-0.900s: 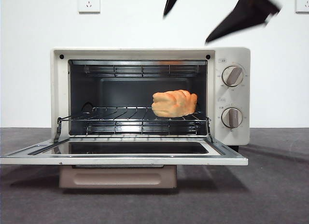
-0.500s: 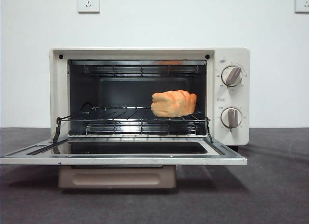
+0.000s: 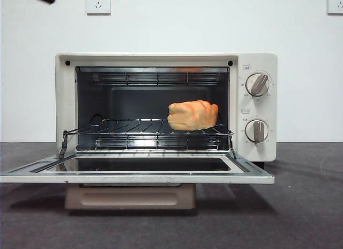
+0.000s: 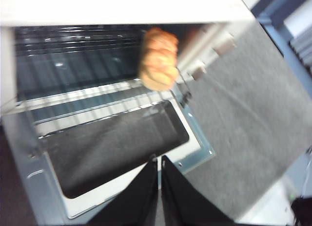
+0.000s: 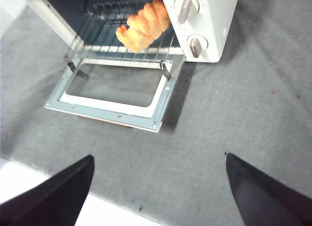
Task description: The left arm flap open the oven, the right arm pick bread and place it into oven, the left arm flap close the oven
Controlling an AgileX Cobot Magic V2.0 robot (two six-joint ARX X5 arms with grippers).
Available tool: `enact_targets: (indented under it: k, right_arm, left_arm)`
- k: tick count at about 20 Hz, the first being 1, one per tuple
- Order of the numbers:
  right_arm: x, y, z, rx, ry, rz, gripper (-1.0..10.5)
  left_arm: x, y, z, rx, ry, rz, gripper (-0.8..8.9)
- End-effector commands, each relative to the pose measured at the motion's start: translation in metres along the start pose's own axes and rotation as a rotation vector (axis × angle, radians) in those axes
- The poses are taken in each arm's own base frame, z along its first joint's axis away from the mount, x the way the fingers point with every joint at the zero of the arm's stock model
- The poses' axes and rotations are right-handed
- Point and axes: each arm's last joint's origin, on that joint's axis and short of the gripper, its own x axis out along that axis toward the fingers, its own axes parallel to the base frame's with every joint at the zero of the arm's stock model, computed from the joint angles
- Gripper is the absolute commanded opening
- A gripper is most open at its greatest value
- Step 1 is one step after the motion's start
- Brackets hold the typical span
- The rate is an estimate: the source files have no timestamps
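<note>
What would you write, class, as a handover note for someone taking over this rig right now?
Left pincer: shut, empty, above the open door's front edge.
Right pincer: open, empty, drawn back over the table in front of the oven.
Bread: on the wire rack, on the side nearest the knobs.
Done: door opened, bread placed.
Left: left arm flaps the door shut.

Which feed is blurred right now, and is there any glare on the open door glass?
Left wrist view: smeared throughout, the bread and rack soft. Front view: sharp, the oven crisp, faint reflections on the lowered door glass. Right wrist view: mostly sharp, the door glass matte grey, no glare.
</note>
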Motion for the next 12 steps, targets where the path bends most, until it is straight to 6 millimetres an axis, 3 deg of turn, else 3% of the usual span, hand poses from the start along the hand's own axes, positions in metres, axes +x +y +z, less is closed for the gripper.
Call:
enact_targets:
  k: [1, 6, 12]
  right_arm:
    - [-0.003, 0.001, 0.003, -0.009, -0.012, 0.017, 4.3]
    - [-0.003, 0.001, 0.003, -0.046, -0.016, 0.018, 4.3]
    - [-0.003, 0.002, 0.004, -0.057, -0.021, 0.022, 4.3]
  left_arm:
    - [0.008, 0.020, -0.007, -0.105, 0.034, -0.016, 0.12]
    - [0.033, 0.068, -0.047, -0.303, 0.136, 0.097, 0.12]
    - [0.054, 0.103, -0.100, -0.509, 0.110, 0.161, 0.12]
